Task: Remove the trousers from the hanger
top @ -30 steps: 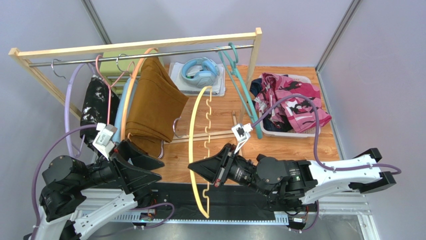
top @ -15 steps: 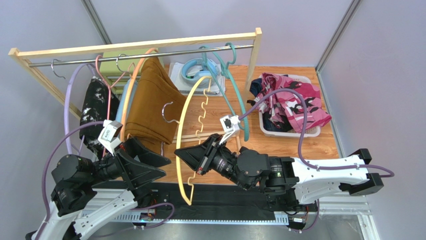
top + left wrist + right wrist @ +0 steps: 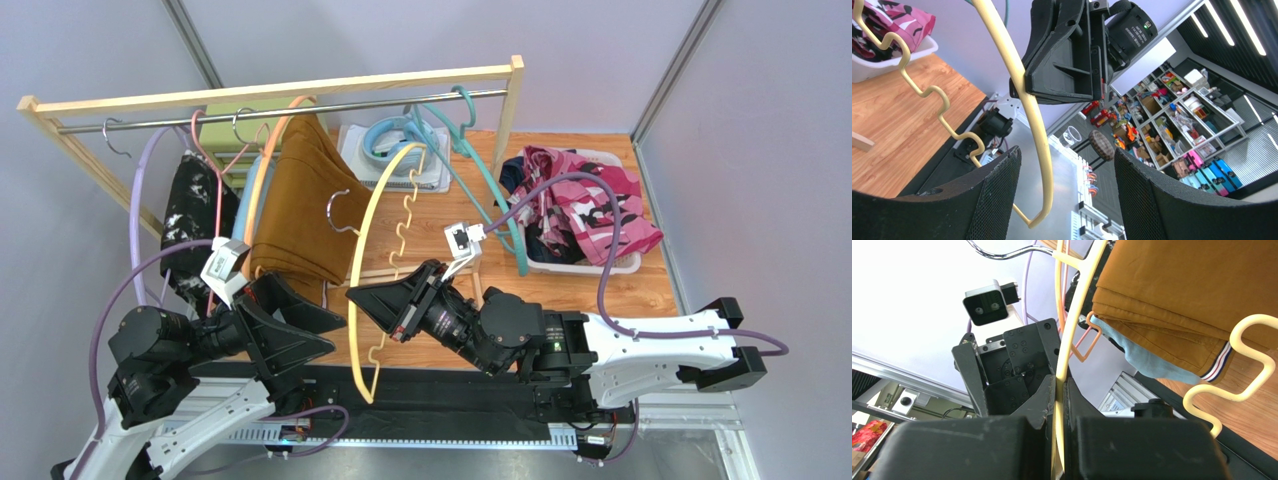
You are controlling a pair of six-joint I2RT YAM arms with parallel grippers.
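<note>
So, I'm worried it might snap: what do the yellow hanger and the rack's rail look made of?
The yellow hanger: probably plastic, smooth and evenly coloured, with a moulded wavy bar. The rail: likely metal, grey with a sheen, set in a pale, matte, seemingly wooden frame.

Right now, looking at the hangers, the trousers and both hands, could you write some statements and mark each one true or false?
1. The right hand is shut on the yellow hanger. True.
2. The yellow hanger carries a pair of trousers. False: it is bare.
3. The left hand grips the mustard-brown trousers. False: it is open and holds nothing; those trousers hang on the rail.
4. The pink floral trousers lie in the white basket. True.
</note>
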